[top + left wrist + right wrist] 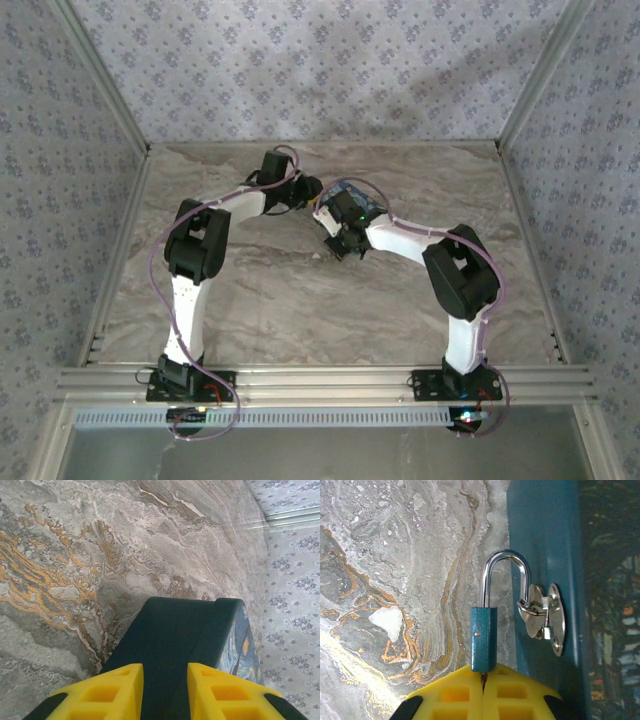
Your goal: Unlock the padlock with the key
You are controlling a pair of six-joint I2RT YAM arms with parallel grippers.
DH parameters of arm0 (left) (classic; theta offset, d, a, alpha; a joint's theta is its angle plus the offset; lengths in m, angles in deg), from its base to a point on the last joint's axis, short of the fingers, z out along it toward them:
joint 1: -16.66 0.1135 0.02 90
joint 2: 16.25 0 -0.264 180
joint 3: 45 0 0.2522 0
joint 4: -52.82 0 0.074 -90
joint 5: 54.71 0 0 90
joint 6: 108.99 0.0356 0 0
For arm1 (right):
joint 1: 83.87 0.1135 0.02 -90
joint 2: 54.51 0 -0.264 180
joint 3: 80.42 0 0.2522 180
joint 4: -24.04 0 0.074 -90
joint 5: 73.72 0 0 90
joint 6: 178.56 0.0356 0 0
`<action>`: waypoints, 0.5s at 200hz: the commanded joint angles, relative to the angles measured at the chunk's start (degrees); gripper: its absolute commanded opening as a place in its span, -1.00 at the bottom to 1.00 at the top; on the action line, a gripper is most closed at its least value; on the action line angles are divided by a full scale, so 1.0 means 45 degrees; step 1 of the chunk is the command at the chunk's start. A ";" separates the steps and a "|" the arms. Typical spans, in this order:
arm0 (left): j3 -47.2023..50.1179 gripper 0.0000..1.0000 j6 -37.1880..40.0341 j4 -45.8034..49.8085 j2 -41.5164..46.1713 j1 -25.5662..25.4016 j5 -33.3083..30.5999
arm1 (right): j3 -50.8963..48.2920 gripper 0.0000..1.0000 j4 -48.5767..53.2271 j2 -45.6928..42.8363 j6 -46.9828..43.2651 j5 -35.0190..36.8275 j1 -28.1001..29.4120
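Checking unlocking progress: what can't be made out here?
1. Key inserted or not: right wrist view, the right gripper hides the keyhole end of the padlock.
2. Top view: padlock too small, under the right arm.
3. Whether the left gripper touches the box: left wrist view, fingers cover the contact.

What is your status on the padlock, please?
Right pincer shut at padlock base. Left pincer part open over box side. Shackle open, through hasp. No obstruction seen.

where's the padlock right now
Right wrist view, centre: the padlock is hooked to the metal hasp on the side of the blue box, its bottom at the right pincer.
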 commanded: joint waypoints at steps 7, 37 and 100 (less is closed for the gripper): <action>0.0126 -0.45 0.0108 0.0195 0.0077 -0.0211 0.0615 | 0.0444 -1.00 -0.0500 0.0268 -0.0557 -0.0420 -0.0084; 0.0233 -0.50 0.0114 0.0214 0.0018 -0.0220 0.0607 | 0.0936 -1.00 -0.0455 0.0217 -0.0151 -0.0676 -0.0100; 0.0220 -0.54 0.0073 0.0126 0.0050 -0.0181 0.0570 | -0.1419 -1.00 -0.1268 -0.0853 -0.0426 0.0536 0.0186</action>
